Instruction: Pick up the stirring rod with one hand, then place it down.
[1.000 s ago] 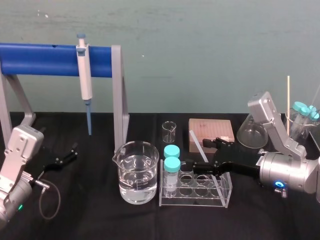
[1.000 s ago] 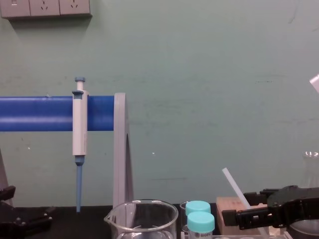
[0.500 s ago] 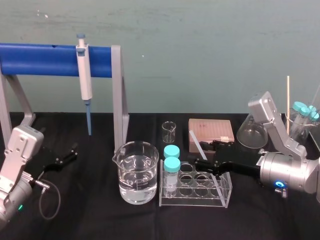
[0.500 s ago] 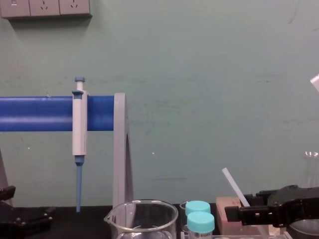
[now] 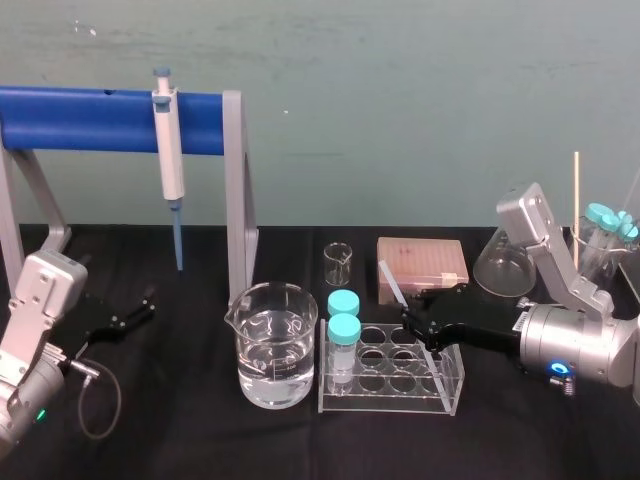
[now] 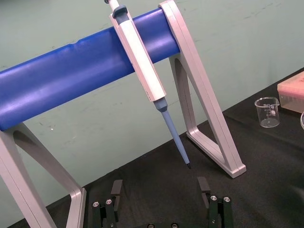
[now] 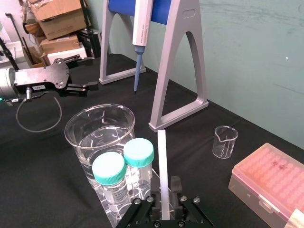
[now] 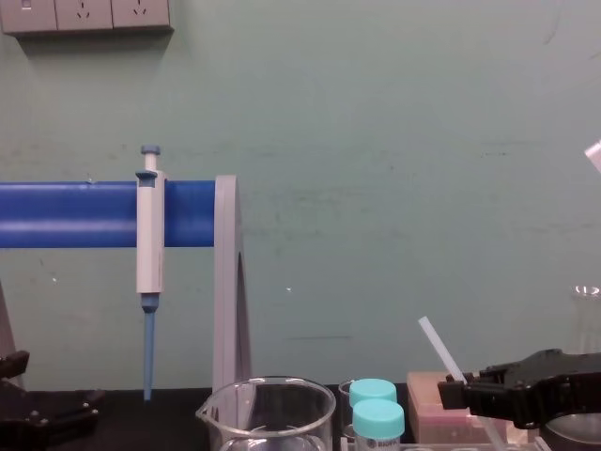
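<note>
**Listener:** Where is the stirring rod, and what does it look like?

**Operator:** The stirring rod [image 5: 397, 291] is a thin, straight, milky-translucent stick, far longer than the vials. It is tilted, with its upper end toward 11 o'clock, over the right end of a clear tube rack [image 5: 447, 388]. My right gripper [image 5: 412, 312], black and blocky, reaches in from 3 o'clock and sits around the rod's middle. From the right wrist camera the rod runs straight out of the gripper. The gripper is closing on it, and the rod's lower end rests in the right end of the rack.

**Listener:** What surrounds it?

**Operator:** The rack sits directly beneath the gripper. Two teal-capped vials [image 5: 343, 312] stand at the rack's left end, near the gripper's tip. At the rack's 9 o'clock is a large beaker [image 5: 275, 345] of clear liquid. At 11 o'clock stands a small beaker [image 5: 339, 262], empty. At 12 o'clock, just behind the rod, is a pink tip box [image 5: 422, 262]. At 2 o'clock a conical flask [image 5: 495, 272] stands beside my right arm. Toward 10 o'clock, a white-and-blue pipette [image 5: 170, 165] hangs on a blue bar stand [image 5: 90, 120]. My left gripper [image 5: 125, 318] rests far off at 9 o'clock on the black cloth [image 5: 200, 440], jaws wide apart, holding nothing.

**Listener:** Any writing?

**Operator:** The small beaker carries printed marks, too small to read.
</note>
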`<action>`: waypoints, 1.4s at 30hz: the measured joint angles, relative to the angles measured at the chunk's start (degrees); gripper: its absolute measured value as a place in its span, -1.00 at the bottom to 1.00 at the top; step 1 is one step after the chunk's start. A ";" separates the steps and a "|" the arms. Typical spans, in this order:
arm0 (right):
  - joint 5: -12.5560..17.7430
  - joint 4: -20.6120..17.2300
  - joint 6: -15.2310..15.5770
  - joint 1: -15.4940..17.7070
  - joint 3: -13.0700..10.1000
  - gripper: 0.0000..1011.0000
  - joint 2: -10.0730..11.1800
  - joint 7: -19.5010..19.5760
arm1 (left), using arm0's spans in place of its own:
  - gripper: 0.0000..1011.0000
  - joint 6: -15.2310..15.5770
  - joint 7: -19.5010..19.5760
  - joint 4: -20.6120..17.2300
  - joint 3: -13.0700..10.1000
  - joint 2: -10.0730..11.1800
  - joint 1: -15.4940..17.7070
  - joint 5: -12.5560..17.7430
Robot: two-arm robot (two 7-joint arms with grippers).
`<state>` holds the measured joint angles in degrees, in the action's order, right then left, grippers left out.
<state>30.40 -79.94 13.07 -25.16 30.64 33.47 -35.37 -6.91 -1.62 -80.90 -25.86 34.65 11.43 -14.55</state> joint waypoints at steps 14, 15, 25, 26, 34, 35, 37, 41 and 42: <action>0.59 -0.60 -4.90 1.79 -1.42 -0.86 -0.23 0.36 | 0.98 0.00 0.00 0.00 0.00 0.00 0.00 0.00; 0.56 -1.01 -7.04 2.56 -1.95 -0.86 -0.27 0.65 | 0.98 0.00 0.00 0.00 0.00 0.00 0.00 0.00; -0.33 -4.09 -19.31 8.89 -6.38 -0.86 -0.50 2.73 | 0.98 0.00 0.00 0.00 0.00 0.00 0.00 0.00; 0.02 -4.34 -21.02 9.95 -7.23 -0.86 -0.83 2.88 | 0.98 0.00 0.00 0.00 0.00 0.00 0.00 0.00; 1.98 -5.24 -26.16 13.30 -10.20 -0.86 -2.57 2.73 | 0.98 0.00 0.00 0.00 0.00 0.00 0.00 0.00; 1.99 -5.38 -26.38 13.51 -10.40 -0.86 -2.66 2.71 | 0.98 0.00 0.00 0.00 0.00 0.00 0.00 0.00; 1.92 -5.72 -26.80 13.81 -10.91 -0.86 -2.83 2.68 | 0.98 0.00 0.00 0.00 0.00 0.00 0.00 0.00; 1.96 -6.70 -26.98 13.85 -12.01 -0.86 -2.93 2.37 | 0.98 0.00 0.00 0.00 0.00 0.00 0.00 0.00; 1.98 -6.94 -26.92 13.76 -12.23 -0.86 -2.93 2.28 | 0.98 0.00 0.00 0.00 0.00 0.00 0.00 0.00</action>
<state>32.39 -86.88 -13.85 -11.40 18.41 30.55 -33.09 -6.91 -1.62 -80.90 -25.86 34.65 11.43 -14.55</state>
